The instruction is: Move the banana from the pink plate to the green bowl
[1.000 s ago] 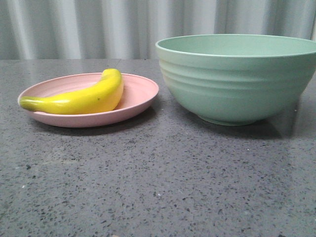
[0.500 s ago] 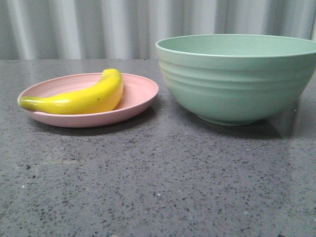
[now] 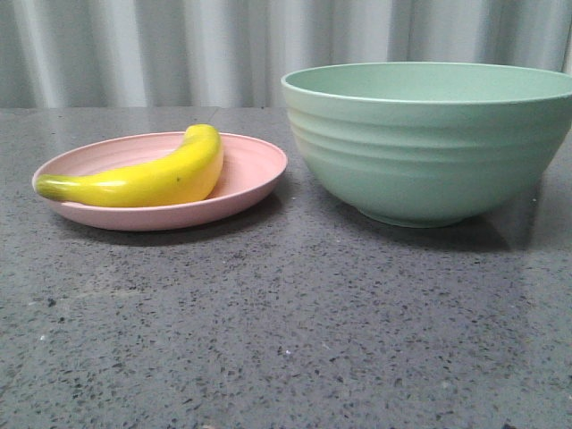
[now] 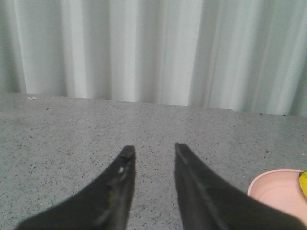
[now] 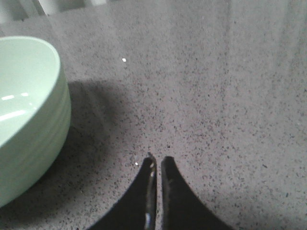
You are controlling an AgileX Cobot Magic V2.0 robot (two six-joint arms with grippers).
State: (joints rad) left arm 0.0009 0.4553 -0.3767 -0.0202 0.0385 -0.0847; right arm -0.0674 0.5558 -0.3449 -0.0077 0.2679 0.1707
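Observation:
The yellow banana (image 3: 152, 176) lies across the pink plate (image 3: 255, 170) at the left of the front view, its greenish stem end over the plate's left rim. The green bowl (image 3: 429, 152) stands to the right of the plate, upright and empty as far as I see. Neither gripper shows in the front view. My left gripper (image 4: 152, 149) is open and empty above bare table; the plate's rim (image 4: 273, 189) and a sliver of banana (image 4: 303, 182) show at the edge of the left wrist view. My right gripper (image 5: 158, 160) is shut and empty, beside the bowl (image 5: 29, 120).
The grey speckled table (image 3: 286, 331) stretches in front of the plate and bowl. A pale pleated curtain (image 3: 179, 49) closes off the far edge of the table.

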